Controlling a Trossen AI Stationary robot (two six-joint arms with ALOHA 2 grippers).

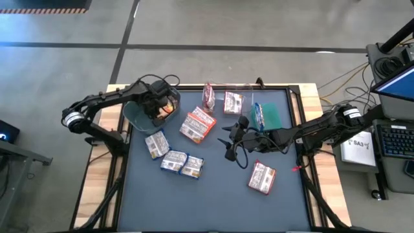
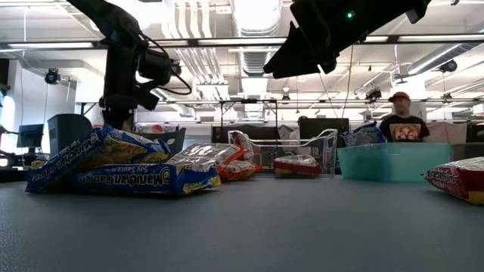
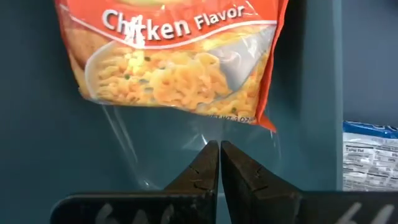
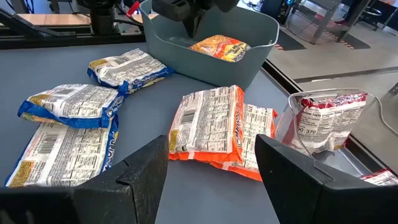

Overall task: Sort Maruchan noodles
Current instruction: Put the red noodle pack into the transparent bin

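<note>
My left gripper (image 1: 157,107) points down into the grey bin (image 1: 137,114) at the table's far left, shut on nothing, above an orange Maruchan packet (image 3: 177,56) marked Chicken Flavor. My right gripper (image 1: 230,140) hovers open above the middle of the table with nothing between its fingers (image 4: 211,168). Loose packets lie flat on the table: two orange ones stacked (image 1: 197,125), blue-and-white ones (image 1: 157,144) (image 1: 182,164), and a maroon one (image 1: 261,177). My left gripper has nothing between its two fingertips, coming from above and pointing down. The packet (image 4: 219,47) sits tilted inside the grey bin below the fingers.
A clear bin (image 1: 240,89) with maroon packets (image 1: 208,96) stands at the far edge, and a green bin (image 1: 274,115) with a blue packet (image 1: 259,116) stands to its right. A person (image 2: 398,125) sits beyond the table. The near half of the table has open room.
</note>
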